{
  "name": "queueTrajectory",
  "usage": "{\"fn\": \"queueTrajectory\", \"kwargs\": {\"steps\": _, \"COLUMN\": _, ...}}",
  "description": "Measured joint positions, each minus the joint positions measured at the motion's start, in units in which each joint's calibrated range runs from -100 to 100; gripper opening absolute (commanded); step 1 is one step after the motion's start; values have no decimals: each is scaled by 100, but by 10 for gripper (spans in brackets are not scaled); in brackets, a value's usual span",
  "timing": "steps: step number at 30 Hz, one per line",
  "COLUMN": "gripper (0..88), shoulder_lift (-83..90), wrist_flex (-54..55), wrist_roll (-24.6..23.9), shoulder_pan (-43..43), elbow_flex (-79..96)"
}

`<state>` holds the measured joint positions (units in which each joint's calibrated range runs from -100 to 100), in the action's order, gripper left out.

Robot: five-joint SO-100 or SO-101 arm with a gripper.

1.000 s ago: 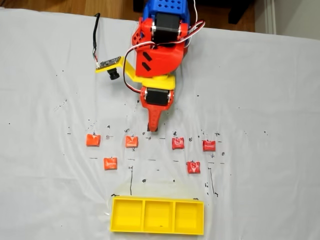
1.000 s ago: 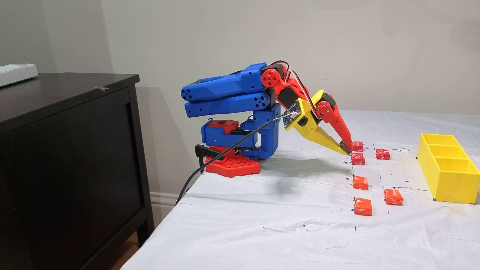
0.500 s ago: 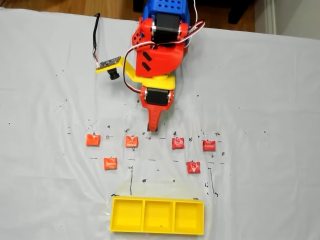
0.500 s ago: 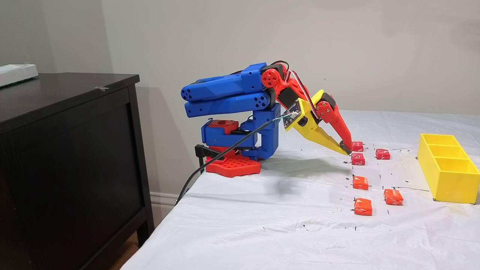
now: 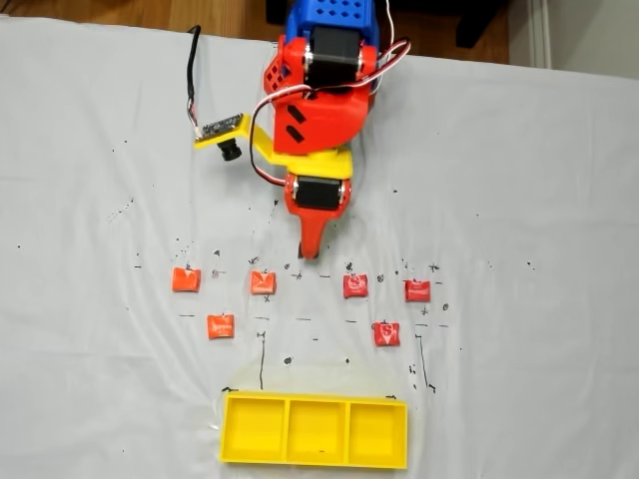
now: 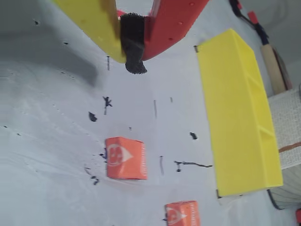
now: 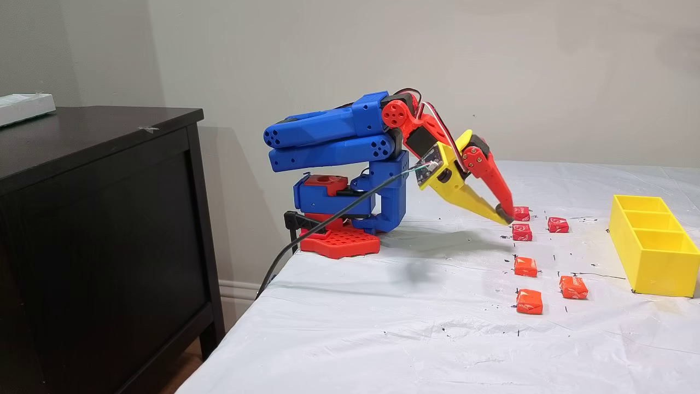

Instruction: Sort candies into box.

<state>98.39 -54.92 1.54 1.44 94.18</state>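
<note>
Jaws closed, empty; 6 candies point(image 5: 264, 282) on cloth, 1 box point(image 5: 316, 462) w/ 3 compartments.

In a fixed view from above, the arm point(image 5: 318, 110) reaches down from the top centre of the frame, and its gripper point(image 5: 310, 253) tip sits near mid-frame. Just below the tip, four candies lie in a row across the frame: far left point(image 5: 185, 279), centre-left point(image 5: 263, 282), centre-right point(image 5: 355, 285) and right point(image 5: 417, 290). Two more lie lower, one at the left point(image 5: 220, 325) and one at the right point(image 5: 386, 333). The box point(image 5: 315, 461) lies along the bottom centre, apart from all the candies, on the table point(image 5: 539, 200).
</note>
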Motion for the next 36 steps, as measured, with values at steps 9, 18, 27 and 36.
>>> {"fn": "queueTrajectory", "kwargs": {"steps": 9, "gripper": 0, "shoulder_lift": -296, "wrist_flex": -881, "wrist_roll": 0, "shoulder_pan": -78, "elbow_flex": -1044}}
{"fn": "queueTrajectory", "kwargs": {"steps": 18, "gripper": 0, "shoulder_lift": -2910, "wrist_flex": -1183, "wrist_roll": -63, "shoulder_pan": -78, "elbow_flex": -3328}}
{"fn": "queueTrajectory", "kwargs": {"steps": 27, "gripper": 0, "shoulder_lift": -4213, "wrist_flex": -1603, "wrist_roll": -215, "shoulder_pan": -671, "elbow_flex": -4859}}
{"fn": "queueTrajectory", "kwargs": {"steps": 36, "gripper": 1, "shoulder_lift": -5668, "wrist_flex": -1937, "wrist_roll": -479, "shoulder_pan": -1818, "elbow_flex": -5997}}
